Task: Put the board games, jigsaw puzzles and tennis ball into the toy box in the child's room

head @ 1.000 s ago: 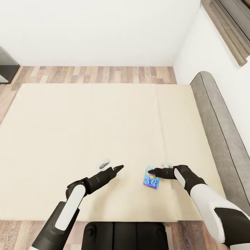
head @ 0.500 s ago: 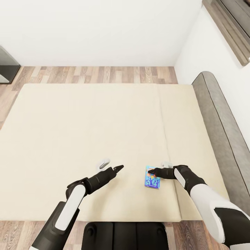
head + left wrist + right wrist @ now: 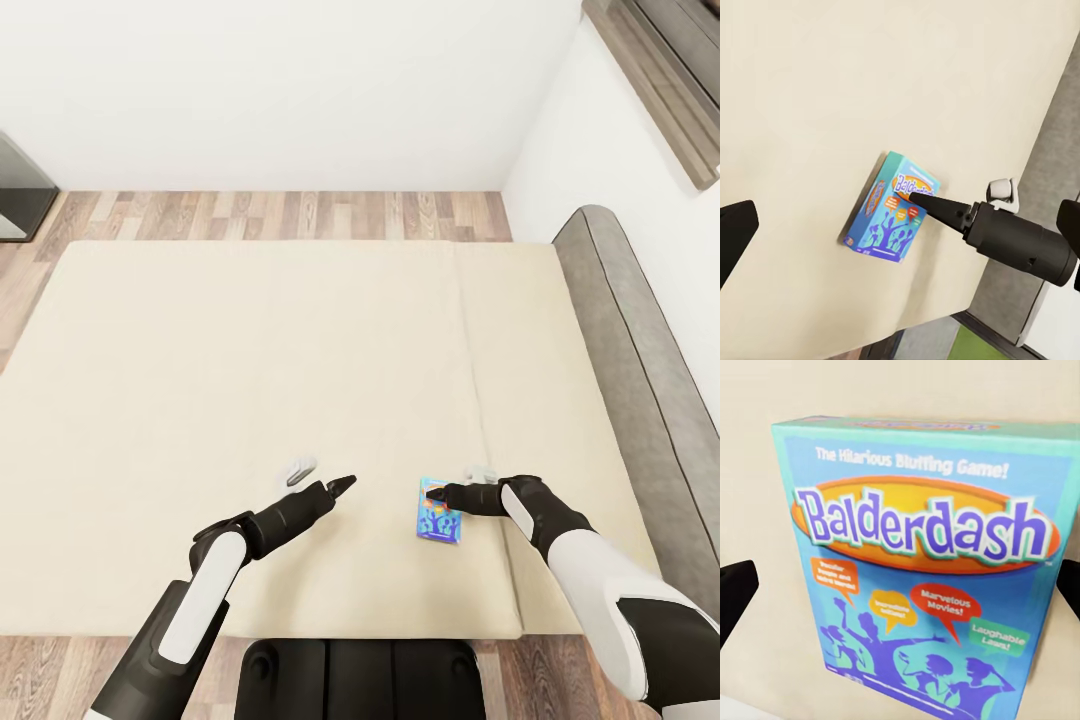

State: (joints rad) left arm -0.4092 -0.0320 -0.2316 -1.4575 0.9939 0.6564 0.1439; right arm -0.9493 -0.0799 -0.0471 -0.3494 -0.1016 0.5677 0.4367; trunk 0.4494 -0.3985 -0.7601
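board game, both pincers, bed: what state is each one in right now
board game: lying flat on the bed, face up, not lifted
right pincer: open, poised over the game, fingers either side
left pincer: off to the side, holding nothing
bed: flat cream cover

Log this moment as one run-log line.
stage: reaching for game on bed | right gripper: open, over Balderdash board game | game: flat on bed | left gripper: open, holds nothing
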